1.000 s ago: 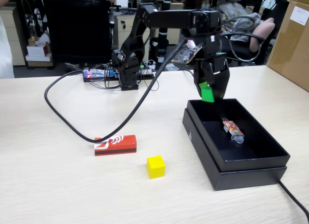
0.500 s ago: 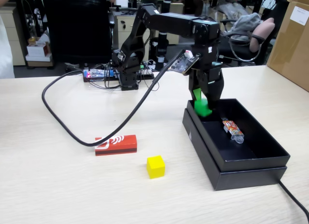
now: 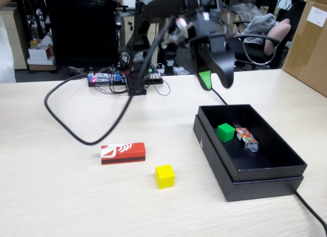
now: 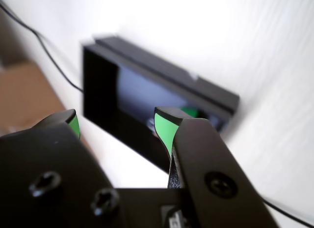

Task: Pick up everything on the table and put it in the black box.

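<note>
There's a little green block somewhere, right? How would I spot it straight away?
In the fixed view, find the big shallow black box on the right of the pale table. The green cube sits inside near its far end, beside a wrapped packet. It is the only plain green thing in there; the yellow cube lies outside.

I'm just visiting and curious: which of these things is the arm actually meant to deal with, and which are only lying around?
Part of the job:
- green cube, already in the black box
- yellow cube, on the table
- red block, on the table

Just lying about:
- wrapped packet in the box
- black cable
- brown carton
</note>
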Robot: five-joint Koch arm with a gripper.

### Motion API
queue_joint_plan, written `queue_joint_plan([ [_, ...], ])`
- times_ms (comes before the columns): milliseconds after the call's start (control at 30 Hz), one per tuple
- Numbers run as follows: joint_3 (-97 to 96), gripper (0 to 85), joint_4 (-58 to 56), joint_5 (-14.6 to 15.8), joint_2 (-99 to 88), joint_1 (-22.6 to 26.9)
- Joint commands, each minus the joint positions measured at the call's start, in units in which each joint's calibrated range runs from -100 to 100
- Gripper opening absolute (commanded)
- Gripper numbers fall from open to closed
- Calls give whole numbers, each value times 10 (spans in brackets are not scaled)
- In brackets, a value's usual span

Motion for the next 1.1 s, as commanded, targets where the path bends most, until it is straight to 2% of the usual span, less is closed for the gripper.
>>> queue_joint_plan([
  [0,19,327,-2,-23,-53,-34],
  [100,-49,391,-2,-46,-53,-75],
  [333,-193,416,8,-84,50,-142],
  [500,-185,416,30,-89,147,-165],
  [1067,-56,416,56,-90,348,-181],
])
